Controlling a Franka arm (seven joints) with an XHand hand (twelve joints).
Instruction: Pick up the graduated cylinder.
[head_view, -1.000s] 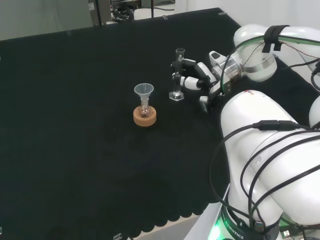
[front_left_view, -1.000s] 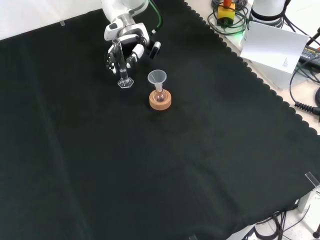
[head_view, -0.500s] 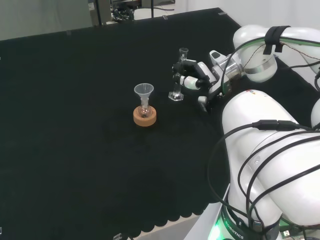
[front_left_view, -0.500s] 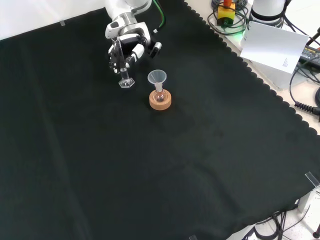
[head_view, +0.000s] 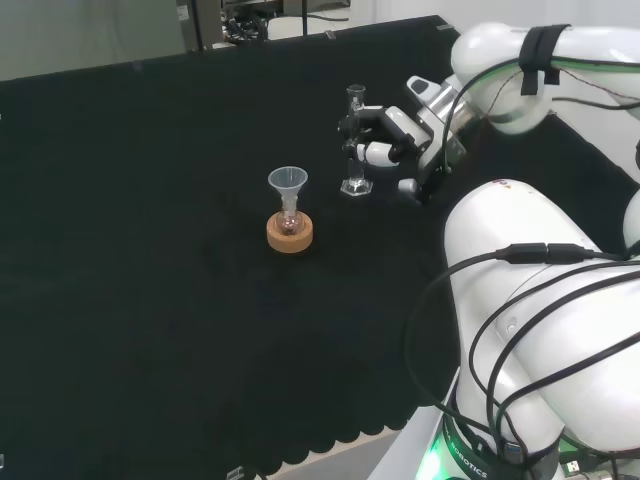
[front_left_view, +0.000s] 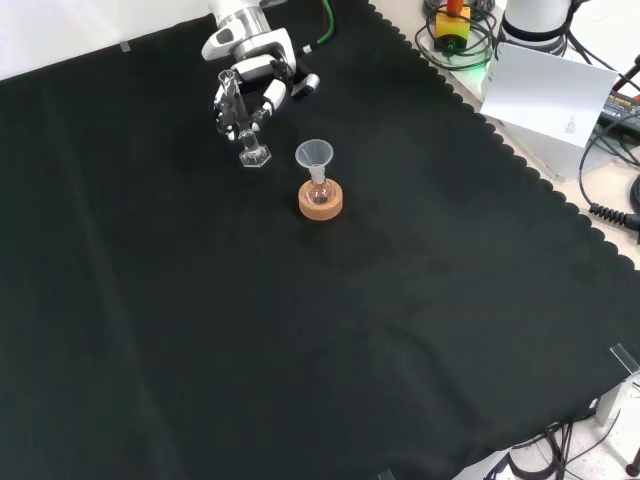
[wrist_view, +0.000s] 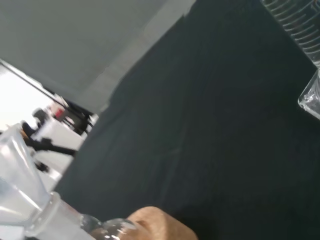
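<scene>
At the right of the head view, the arm's white links (head_view: 540, 300) reach over the counter (head_view: 150, 250), whose black cloth covers the whole working area. From largest to smallest, the parts are as follows.

Hand (head_view: 395, 145): black and white, it lies at about 1 o'clock from the cork stand in the head view, and at about 11 o'clock from the stand in the front view, where it enters from the top edge (front_left_view: 250, 85). Its fingers (head_view: 362, 152) are curled round the upper stem of the graduated cylinder, so the grasp appears made.

Cork stand (head_view: 290, 234): a low ring near the middle of the cloth, carrying a small round flask (head_view: 289, 222) with a clear funnel (head_view: 287, 183) seated in its neck. It stands apart from the hand and is untouched. The wrist view shows the same group close up, with the funnel (wrist_view: 20, 165) and the cork edge (wrist_view: 160, 227).

Graduated cylinder (head_view: 355, 140): a narrow clear tube, upright or nearly so, held between the fingers. Its hexagonal foot (front_left_view: 254, 156) sits close to the cloth in both fixed views; whether it has cleared the surface cannot be told. Its ruled wall and foot also show at the wrist view's edge (wrist_view: 300, 30).

Progress, as judged: approach and closure are done; what is left is a clear lift of the cylinder away from the counter, keeping it upright and clear of the funnel.
</scene>
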